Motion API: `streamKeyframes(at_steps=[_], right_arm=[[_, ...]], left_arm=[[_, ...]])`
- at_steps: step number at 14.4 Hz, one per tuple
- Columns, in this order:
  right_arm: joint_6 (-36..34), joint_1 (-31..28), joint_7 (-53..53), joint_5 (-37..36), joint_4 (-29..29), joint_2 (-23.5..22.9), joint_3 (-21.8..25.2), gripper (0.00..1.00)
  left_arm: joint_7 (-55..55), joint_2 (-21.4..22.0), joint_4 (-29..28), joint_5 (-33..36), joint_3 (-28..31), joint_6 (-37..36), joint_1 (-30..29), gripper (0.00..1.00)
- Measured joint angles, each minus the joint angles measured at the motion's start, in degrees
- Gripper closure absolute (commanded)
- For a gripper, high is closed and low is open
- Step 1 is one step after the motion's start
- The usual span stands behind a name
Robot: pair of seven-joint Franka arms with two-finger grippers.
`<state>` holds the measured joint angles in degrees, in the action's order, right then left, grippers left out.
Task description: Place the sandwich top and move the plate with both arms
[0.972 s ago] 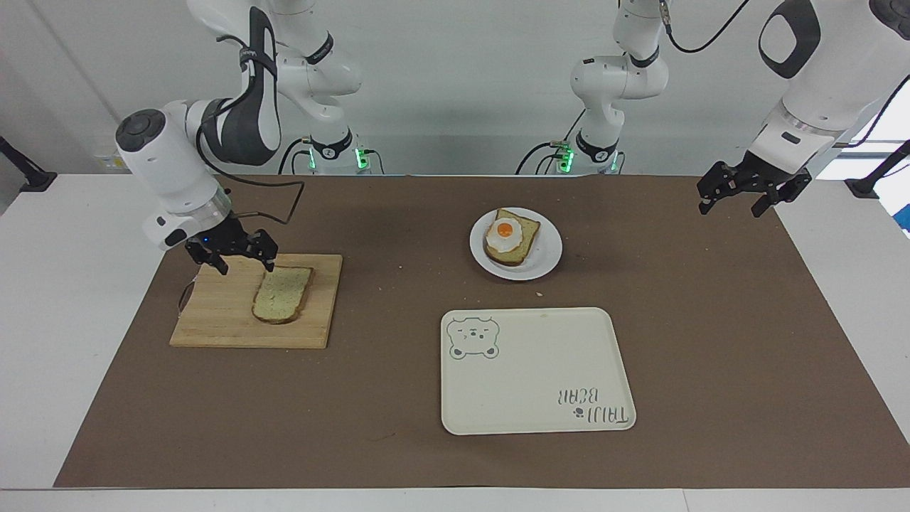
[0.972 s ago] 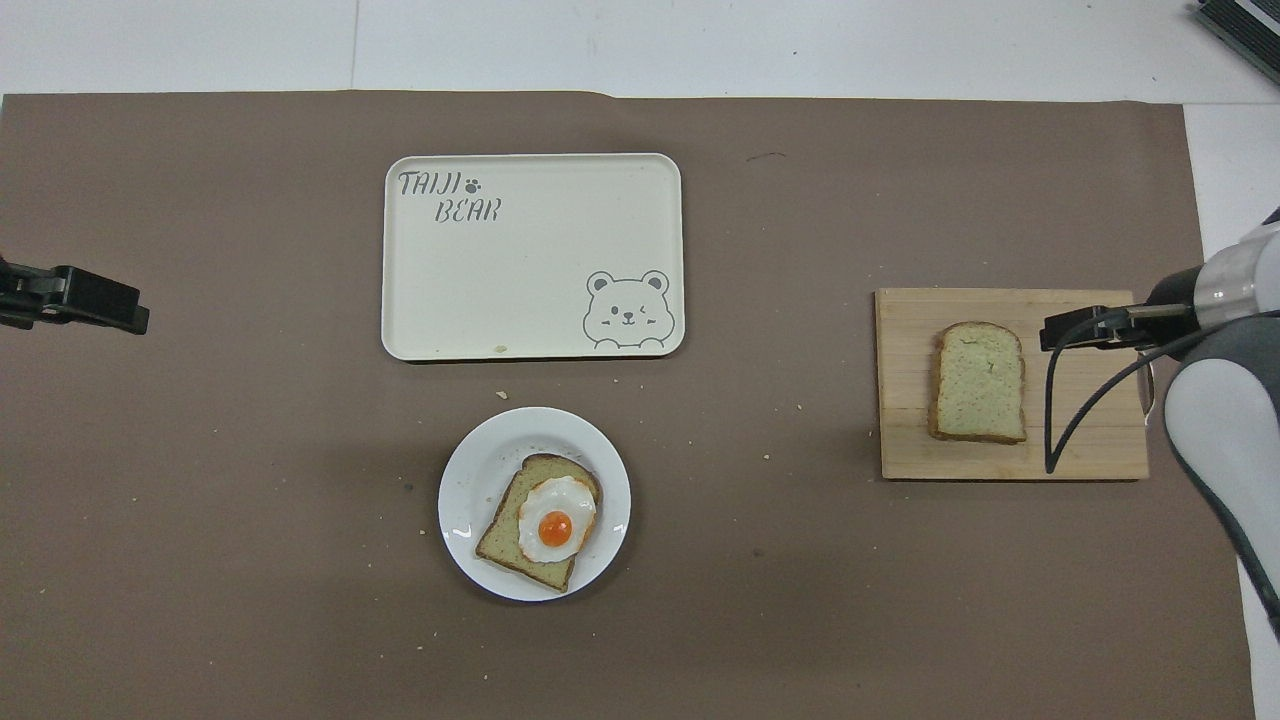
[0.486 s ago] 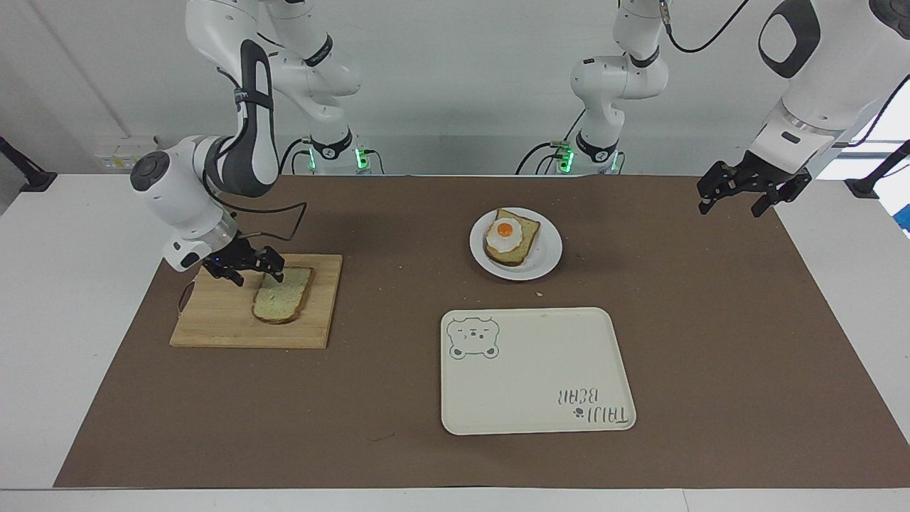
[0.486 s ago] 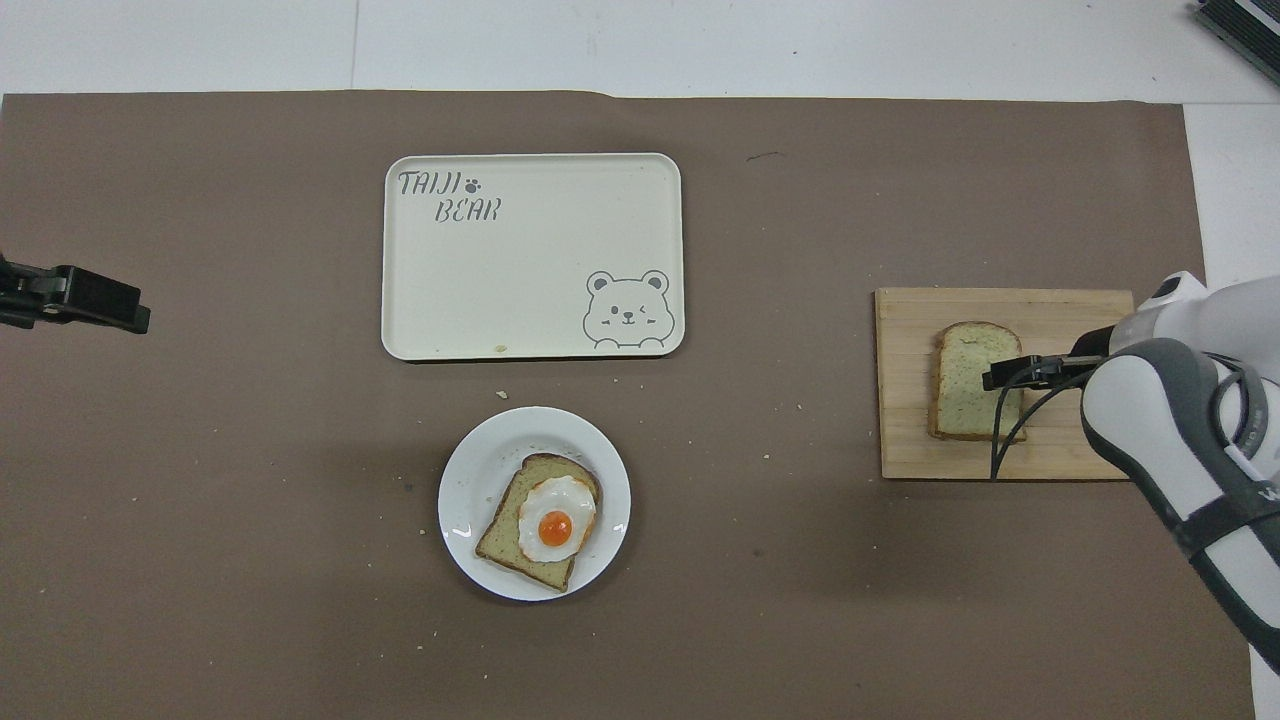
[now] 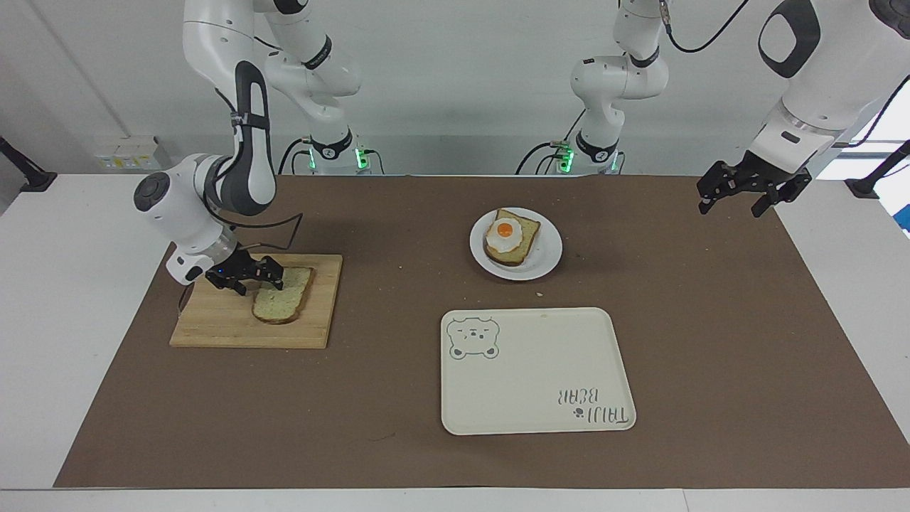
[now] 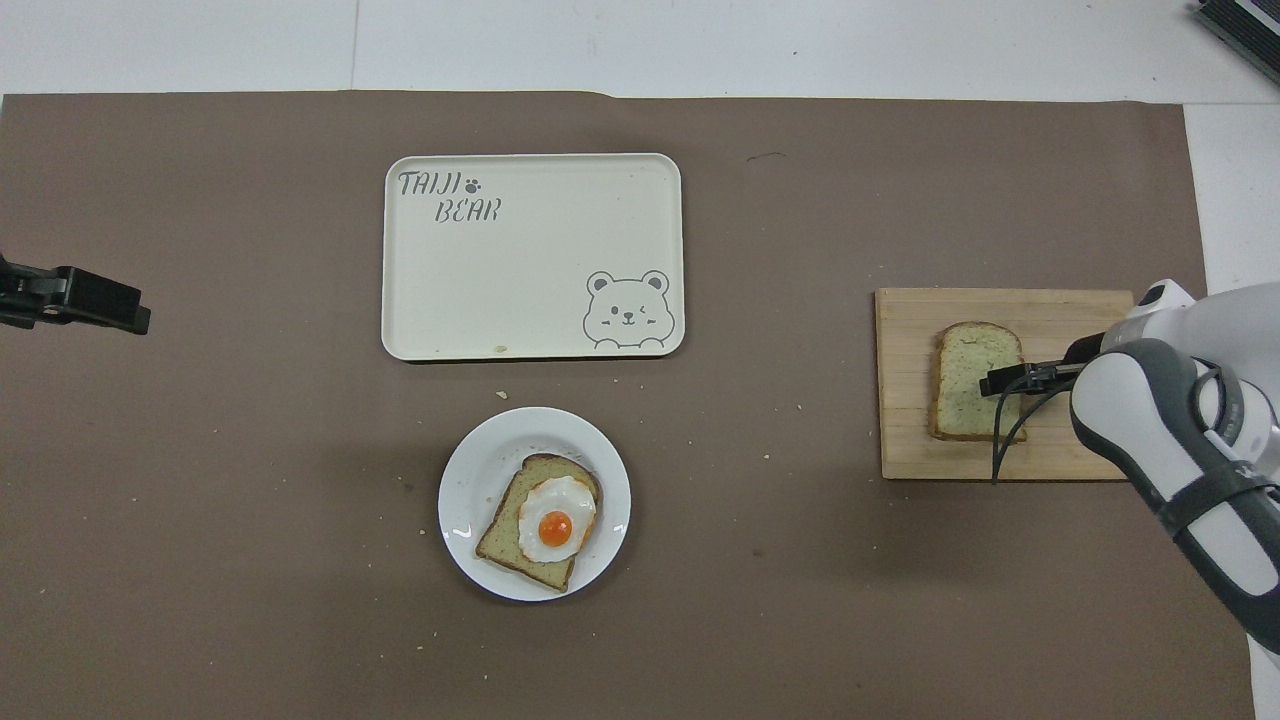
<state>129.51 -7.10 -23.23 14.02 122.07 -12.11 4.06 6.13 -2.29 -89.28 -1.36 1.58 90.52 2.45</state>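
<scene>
- The table (image 5: 711,341), under a brown mat, carries everything in the same places as a second ago; only the right arm has moved.
- The right arm (image 5: 234,107) has folded lower and swung in over the wooden cutting board (image 5: 213,327), which lies toward that arm's end of the table.
- The left arm (image 5: 817,78) waits unchanged at its own end, its left hand (image 5: 743,188) hanging spread above the mat's edge, well apart from the plate.
- The cream tray (image 5: 533,384) with the bear drawing sits bare, farther from the robots than the plate.
- The plate (image 5: 547,259) is mid-table, still bearing the bread slice with the fried egg (image 5: 506,231); it has not been shifted.
- The sandwich top (image 5: 288,302) lies flat on the cutting board, not yet lifted.
- The right hand (image 5: 254,279) was beside the slice a second ago; it has since dropped and slid to the slice's edge toward the right arm's end of the table, still some way above the board. Its fingers look parted, above that edge, though whether they already touch the crust I cannot tell.
- My reading: this is the closing-in for the pick. The grasp seems imminent, so the task is at its very start, with placing the slice on the egg and the two-armed plate move all ahead.
</scene>
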Motion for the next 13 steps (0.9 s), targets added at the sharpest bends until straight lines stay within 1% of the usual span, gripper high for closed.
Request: streamKeyframes(at_steps=[1,2,3,13], right_arm=[[0.0,0.0,0.0,0.0,0.0,0.0,0.0,0.77],[0.0,0.0,0.0,0.2,0.0,0.0,-0.1,0.92],[0.0,0.0,0.0,0.6,0.0,0.2,-0.3,1.0],[-0.2,0.0,0.4,0.7,-0.4,0.7,-0.4,1.0]], left_arm=[[0.0,0.0,0.0,0.0,0.0,0.0,0.0,0.0],[0.0,0.0,0.0,0.0,0.0,0.0,0.0,0.0],[0.0,0.0,0.0,0.0,0.0,0.0,0.0,0.0],[0.0,0.0,-0.2,-1.2,0.1,0.0,-0.6,0.0]])
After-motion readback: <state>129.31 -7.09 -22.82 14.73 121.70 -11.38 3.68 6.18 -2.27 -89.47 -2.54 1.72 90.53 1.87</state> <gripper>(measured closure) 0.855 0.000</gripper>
